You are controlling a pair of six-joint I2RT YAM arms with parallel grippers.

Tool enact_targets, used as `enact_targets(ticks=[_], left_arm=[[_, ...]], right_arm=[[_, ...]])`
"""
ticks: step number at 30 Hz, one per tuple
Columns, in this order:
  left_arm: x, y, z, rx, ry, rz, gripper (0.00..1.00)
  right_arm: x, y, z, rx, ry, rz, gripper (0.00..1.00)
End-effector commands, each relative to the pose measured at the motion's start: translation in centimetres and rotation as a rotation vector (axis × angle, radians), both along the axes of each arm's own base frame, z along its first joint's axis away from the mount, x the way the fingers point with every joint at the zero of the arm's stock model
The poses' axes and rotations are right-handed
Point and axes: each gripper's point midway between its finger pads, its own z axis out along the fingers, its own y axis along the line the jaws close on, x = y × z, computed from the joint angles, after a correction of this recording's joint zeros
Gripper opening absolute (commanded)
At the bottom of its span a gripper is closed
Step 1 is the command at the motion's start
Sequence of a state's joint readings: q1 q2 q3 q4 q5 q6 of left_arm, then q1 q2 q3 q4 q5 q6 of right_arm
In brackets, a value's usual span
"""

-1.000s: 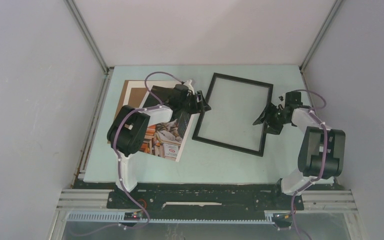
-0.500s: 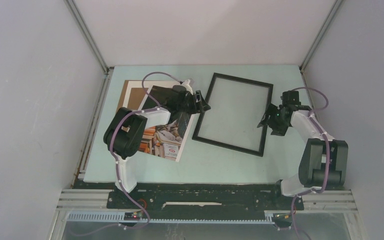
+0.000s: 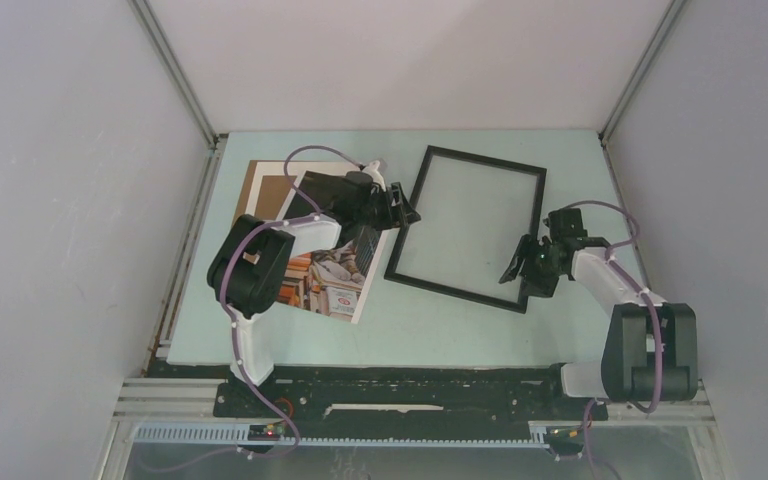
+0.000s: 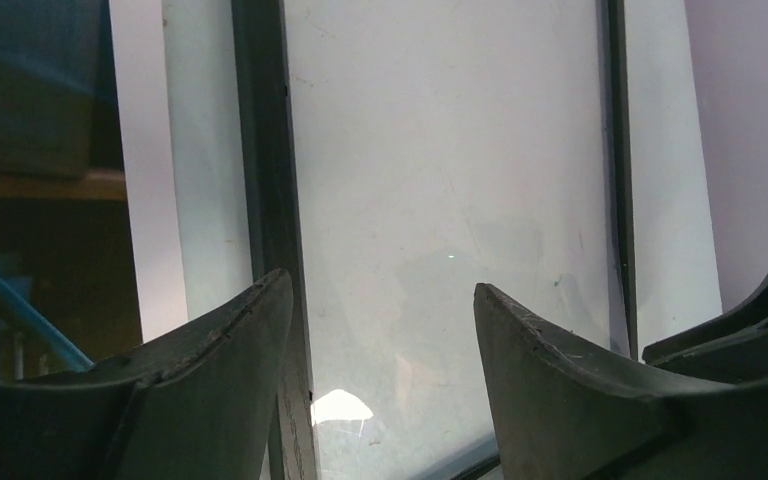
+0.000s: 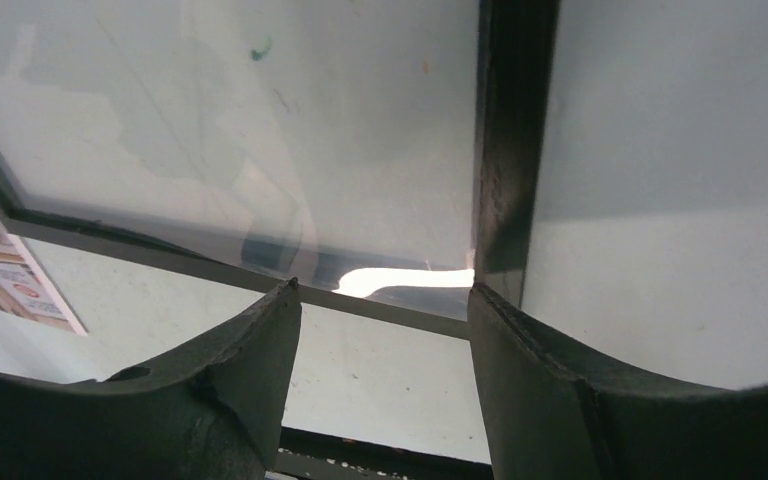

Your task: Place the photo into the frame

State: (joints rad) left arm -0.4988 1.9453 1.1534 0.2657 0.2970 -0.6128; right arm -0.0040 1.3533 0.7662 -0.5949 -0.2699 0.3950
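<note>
The photo [image 3: 338, 285] lay flat on the surface [image 3: 440, 330], left of the frame [image 3: 465, 225] and partly beneath the left arm. The frame held only its clear pane. The right claw [image 3: 518, 280] had shifted down the frame's right edge to its near corner, jaws apart, well clear of the photo. The left claw [image 3: 410, 208] stayed at the frame's left edge, likewise apart.

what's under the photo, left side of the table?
A brown board pokes out from beneath the photo at its far-left corner. Whether anything else lies between them cannot be seen; the photo covers it.
</note>
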Motion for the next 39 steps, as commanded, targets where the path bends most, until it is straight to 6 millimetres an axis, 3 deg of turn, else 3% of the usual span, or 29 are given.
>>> enact_targets(ticks=[1, 8, 13, 17, 26, 31, 35, 39], left_arm=[[1.3, -0.2, 0.7, -0.005, 0.017, 0.038, 0.73], [1.2, -0.4, 0.1, 0.003, 0.041, 0.039, 0.73], [1.2, -0.5, 0.1, 0.005, 0.041, 0.037, 0.73], [1.1, -0.5, 0.2, 0.005, 0.040, 0.031, 0.73], [0.7, -0.4, 1.1, -0.006, 0.016, 0.021, 0.74], [0.1, -0.6, 3.5, -0.060, -0.079, -0.013, 0.80], [-0.8, 1.5, 7.3, -0.028, -0.189, 0.018, 0.83], [-2.2, 4.9, 10.0, 0.006, -0.217, 0.093, 0.84]], right_arm=[[-0.5, 0.2, -0.6, -0.033, 0.014, -0.021, 0.69], [0.0, 1.2, -1.7, -0.009, 0.016, -0.006, 0.69], [2.4, 1.3, -1.9, -0.001, -0.054, -0.028, 0.69], [3.7, 0.1, -2.2, -0.070, -0.068, -0.058, 0.69], [1.9, -0.5, 2.5, -0.194, -0.166, -0.019, 0.73], [2.4, -0.5, 2.9, -0.149, -0.197, -0.018, 0.77], [3.7, 2.2, 5.1, -0.089, -0.317, 0.072, 0.84], [5.5, 7.4, 7.1, 0.091, -0.402, 0.155, 0.85]])
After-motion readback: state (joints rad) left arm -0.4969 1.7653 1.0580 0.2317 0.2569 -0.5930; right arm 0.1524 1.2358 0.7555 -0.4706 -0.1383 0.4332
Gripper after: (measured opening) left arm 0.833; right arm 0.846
